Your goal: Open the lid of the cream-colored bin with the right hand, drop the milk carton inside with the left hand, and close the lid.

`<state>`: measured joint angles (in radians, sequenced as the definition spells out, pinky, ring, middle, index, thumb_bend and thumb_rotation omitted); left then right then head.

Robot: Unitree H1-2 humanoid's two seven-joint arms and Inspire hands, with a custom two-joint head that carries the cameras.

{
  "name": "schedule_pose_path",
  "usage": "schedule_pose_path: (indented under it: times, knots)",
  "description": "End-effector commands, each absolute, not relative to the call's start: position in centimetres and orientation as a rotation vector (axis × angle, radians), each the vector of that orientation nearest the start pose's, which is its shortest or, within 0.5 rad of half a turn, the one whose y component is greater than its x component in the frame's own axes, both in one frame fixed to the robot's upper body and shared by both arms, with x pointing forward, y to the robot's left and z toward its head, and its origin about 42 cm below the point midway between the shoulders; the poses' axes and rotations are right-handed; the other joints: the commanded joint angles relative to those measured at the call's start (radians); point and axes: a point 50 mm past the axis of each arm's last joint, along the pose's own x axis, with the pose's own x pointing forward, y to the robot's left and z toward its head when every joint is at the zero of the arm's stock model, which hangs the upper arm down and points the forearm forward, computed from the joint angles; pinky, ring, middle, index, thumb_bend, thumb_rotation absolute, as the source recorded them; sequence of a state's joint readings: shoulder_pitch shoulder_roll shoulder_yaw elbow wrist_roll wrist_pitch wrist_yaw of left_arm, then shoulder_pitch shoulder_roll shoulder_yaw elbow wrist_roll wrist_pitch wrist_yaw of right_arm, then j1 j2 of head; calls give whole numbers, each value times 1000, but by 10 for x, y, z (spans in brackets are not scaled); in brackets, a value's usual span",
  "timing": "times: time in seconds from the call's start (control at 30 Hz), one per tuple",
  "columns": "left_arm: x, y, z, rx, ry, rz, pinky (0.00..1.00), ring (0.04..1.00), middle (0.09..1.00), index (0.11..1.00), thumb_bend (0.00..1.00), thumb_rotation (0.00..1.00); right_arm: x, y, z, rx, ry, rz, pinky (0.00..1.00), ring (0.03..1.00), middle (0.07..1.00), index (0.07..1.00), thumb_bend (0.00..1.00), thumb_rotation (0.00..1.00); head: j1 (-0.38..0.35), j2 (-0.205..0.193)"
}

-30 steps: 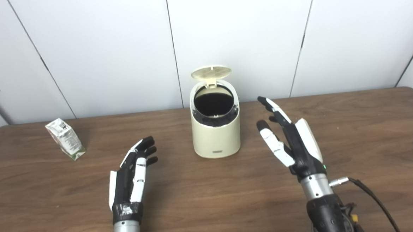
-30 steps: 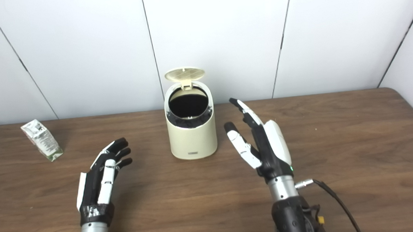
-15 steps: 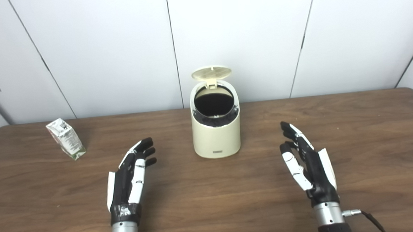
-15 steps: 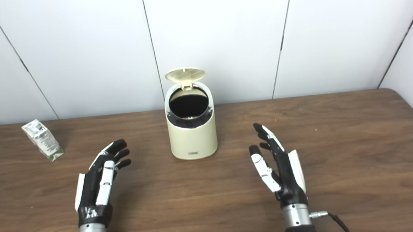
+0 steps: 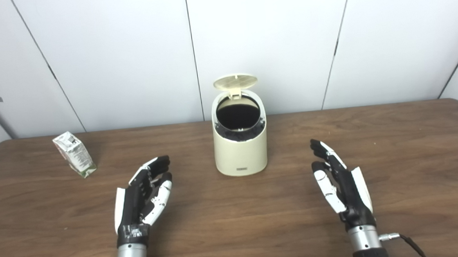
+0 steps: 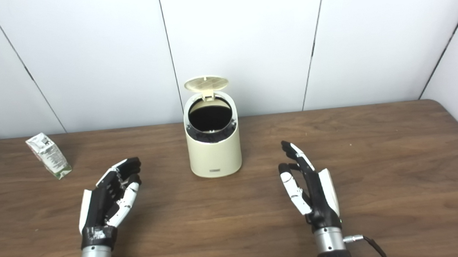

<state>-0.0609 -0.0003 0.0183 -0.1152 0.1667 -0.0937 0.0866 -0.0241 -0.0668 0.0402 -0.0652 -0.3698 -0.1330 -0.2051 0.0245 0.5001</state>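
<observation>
Two hands hover low over a dark wood-grain table (image 5: 234,222), both holding nothing. The cream-colored bin (image 5: 240,143) is a smooth, rounded plastic cylinder with a slanted top opening that shows a dark inside; a small label sits low on its front. Its lid (image 5: 235,81), a flat disc with a fine grid pattern underneath, stands tipped back on its rear hinge, so the bin is open. The bin stands near the table's far edge, in front of plain white wall panels (image 5: 131,51) split by thin dark seams.

The milk carton (image 5: 74,154) is a small white box with green print and a folded top, standing upright on the table far to the left, well apart from the bin and from both hands.

The left hand (image 5: 140,199) is black with white plates, fingers apart and slightly curled, palm turned inward. The right hand (image 5: 342,187) is open too, fingers spread and pointing away toward the wall.

Compared with half a second ago, the left hand has rolled so its thumb shows more, while the right hand has barely shifted; a second ago it was raised close beside the bin
</observation>
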Motion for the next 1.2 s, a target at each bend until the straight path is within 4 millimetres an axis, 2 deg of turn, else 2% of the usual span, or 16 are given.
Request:
schedule_pose_path:
  times: [0.0, 0.1, 0.13, 0.2, 0.23, 0.37, 0.43, 0.47, 0.53, 0.57, 0.73, 0.83, 0.93, 0.97, 1.0, 1.17]
  knots:
    - [309, 219, 186, 226, -426, 128, 684, 782, 762, 767, 477, 237, 292, -227, 135, -428, -304, -138, 763, 854, 864, 850, 136, 863, 7, -1]
    - [309, 229, 200, 304, -489, 151, 652, 770, 772, 779, 544, 262, 292, -229, 134, -424, -303, -139, 761, 856, 867, 851, 135, 824, 20, -3]
    - [309, 237, 209, 299, -515, 172, 648, 768, 772, 779, 552, 267, 292, -230, 133, -418, -305, -141, 761, 856, 867, 851, 135, 815, 34, -4]
    - [309, 251, 227, 309, -568, 225, 675, 783, 777, 787, 596, 212, 292, -234, 131, -418, -307, -145, 754, 851, 864, 847, 157, 805, 58, -7]
    - [308, 259, 236, 324, -591, 252, 662, 768, 774, 786, 613, 231, 292, -235, 131, -418, -301, -147, 756, 851, 864, 848, 160, 812, 73, -9]
    - [308, 285, 260, 346, -649, 308, 637, 757, 781, 800, 644, 211, 292, -242, 129, -421, -301, -146, 778, 861, 868, 852, 169, 862, 121, -18]
    - [305, 298, 269, 365, -659, 348, 632, 755, 781, 805, 645, 203, 293, -246, 129, -426, -307, -145, 779, 860, 866, 852, 166, 865, 140, -20]
    - [304, 306, 273, 373, -658, 374, 632, 751, 775, 796, 649, 181, 293, -249, 129, -429, -310, -143, 778, 860, 864, 852, 150, 835, 161, -21]
    - [301, 317, 276, 376, -652, 407, 632, 750, 771, 791, 658, 162, 294, -255, 129, -432, -321, -140, 774, 860, 864, 850, 132, 792, 189, -21]
    - [299, 321, 276, 371, -648, 416, 626, 750, 770, 787, 699, 170, 294, -259, 129, -430, -328, -140, 775, 860, 862, 848, 116, 766, 216, -23]
    - [289, 339, 279, 359, -602, 479, 602, 759, 783, 792, 770, 181, 294, -268, 127, -404, -321, -149, 795, 865, 864, 850, 110, 738, 266, -30]
    - [283, 350, 281, 380, -578, 542, 671, 794, 801, 812, 810, 248, 295, -274, 126, -400, -338, -143, 798, 870, 868, 844, 104, 667, 301, -34]
    - [278, 355, 282, 416, -567, 600, 632, 778, 785, 794, 859, 282, 295, -278, 127, -409, -336, -140, 794, 872, 875, 849, 90, 657, 337, -35]
    - [276, 358, 283, 435, -555, 616, 636, 777, 790, 799, 865, 302, 295, -280, 128, -408, -329, -141, 792, 872, 877, 854, 89, 654, 367, -35]
    - [274, 361, 283, 453, -545, 624, 646, 777, 795, 803, 878, 325, 295, -281, 129, -415, -325, -144, 788, 869, 877, 857, 95, 668, 367, -35]
    - [272, 366, 278, 465, -485, 614, 697, 803, 814, 822, 947, 340, 298, -292, 130, -431, -347, -136, 735, 841, 852, 836, 98, 705, 464, -48]
